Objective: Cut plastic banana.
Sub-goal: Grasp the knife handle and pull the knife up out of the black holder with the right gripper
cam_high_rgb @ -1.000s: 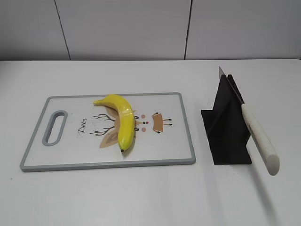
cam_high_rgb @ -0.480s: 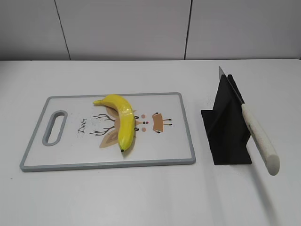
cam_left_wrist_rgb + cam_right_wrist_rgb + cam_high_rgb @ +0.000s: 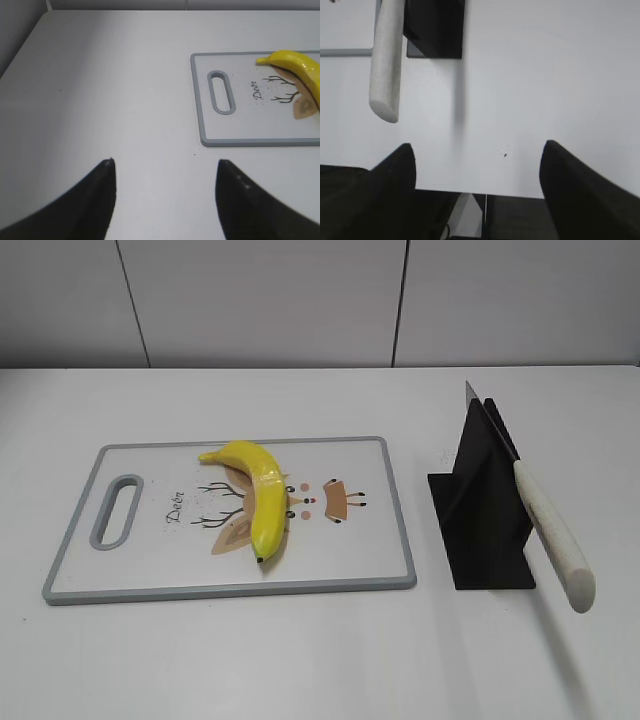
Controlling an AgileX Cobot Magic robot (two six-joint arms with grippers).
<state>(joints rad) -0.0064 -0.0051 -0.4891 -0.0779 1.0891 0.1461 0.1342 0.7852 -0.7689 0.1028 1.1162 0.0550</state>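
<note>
The plastic banana (image 3: 256,496) lies on a white cutting board (image 3: 150,560) with a grey rim, near its middle. It also shows at the right edge of the left wrist view (image 3: 300,67). A knife with a white handle (image 3: 555,535) rests in a black stand (image 3: 487,510) right of the board; the handle shows in the right wrist view (image 3: 387,60). My left gripper (image 3: 163,162) is open and empty over bare table, left of the board. My right gripper (image 3: 477,147) is open and empty at the table's front edge, below the knife handle. Neither gripper shows in the exterior view.
The board has a handle slot (image 3: 117,510) at its left end and a deer drawing under the banana. The white table (image 3: 320,660) ends at a grey wall behind. The table's front edge (image 3: 480,192) lies between my right fingers.
</note>
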